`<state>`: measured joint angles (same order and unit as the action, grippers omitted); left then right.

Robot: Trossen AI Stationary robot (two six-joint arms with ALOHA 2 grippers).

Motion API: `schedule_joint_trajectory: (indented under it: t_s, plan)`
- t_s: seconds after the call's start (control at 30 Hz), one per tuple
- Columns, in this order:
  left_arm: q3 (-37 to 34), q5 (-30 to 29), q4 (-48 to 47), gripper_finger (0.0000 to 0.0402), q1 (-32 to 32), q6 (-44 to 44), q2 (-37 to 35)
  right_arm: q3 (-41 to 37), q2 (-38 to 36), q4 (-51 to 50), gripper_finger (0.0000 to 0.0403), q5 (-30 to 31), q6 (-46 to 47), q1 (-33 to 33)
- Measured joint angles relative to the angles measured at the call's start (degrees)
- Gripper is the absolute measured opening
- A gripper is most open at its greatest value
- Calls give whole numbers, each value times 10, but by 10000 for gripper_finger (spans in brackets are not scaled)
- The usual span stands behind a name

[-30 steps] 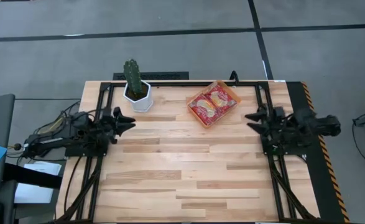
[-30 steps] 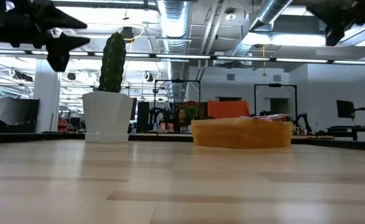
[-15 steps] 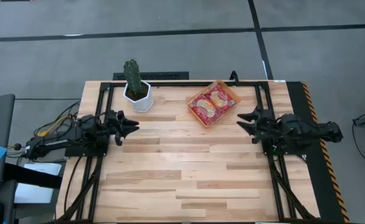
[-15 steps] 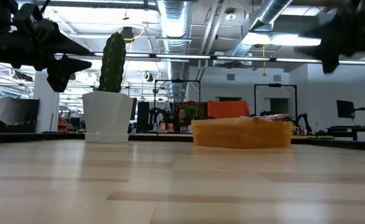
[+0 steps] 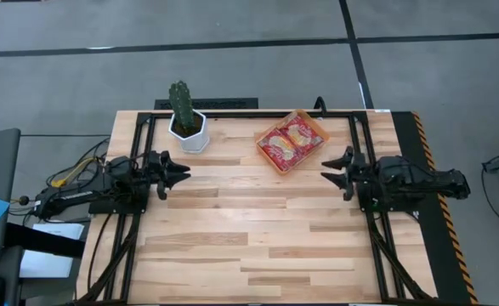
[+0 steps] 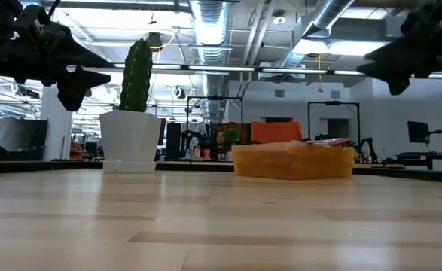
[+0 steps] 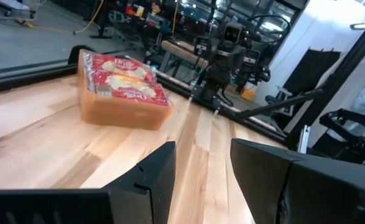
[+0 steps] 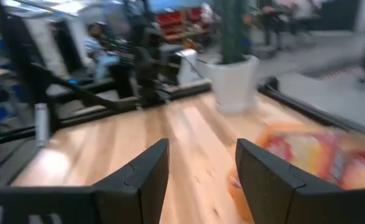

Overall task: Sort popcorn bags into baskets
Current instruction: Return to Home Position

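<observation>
Overhead, popcorn bags (image 5: 288,143) fill the tray (image 6: 292,164); level, mostly its wall.

Bright, even light falls from above on the surface (image 5: 249,229); shadows are short and soft. In the low view, ceiling lamps (image 6: 341,47) at 1 o'clock glare, so the left arm (image 6: 25,45) and right arm (image 6: 420,45) look as dark silhouettes, while the orange basket (image 6: 292,162) is well lit.
</observation>
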<state>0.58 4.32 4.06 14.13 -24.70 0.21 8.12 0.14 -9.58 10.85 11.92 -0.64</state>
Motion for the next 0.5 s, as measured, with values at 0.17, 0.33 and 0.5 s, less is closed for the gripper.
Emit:
schedule_joint_trajectory:
  t_s: [0.17, 0.33, 0.5]
  plan:
    - [0, 0, 5, 144, 0, 0, 0, 0, 0, 72, 212, -85, -31, 0]
    - [0, -33, 5, 144, 0, 0, 0, -34, 0, 104, 208, -111, -49, -2]
    - [-1, -37, 5, 144, 0, -1, 0, -76, 0, 141, 201, -128, -31, -26]
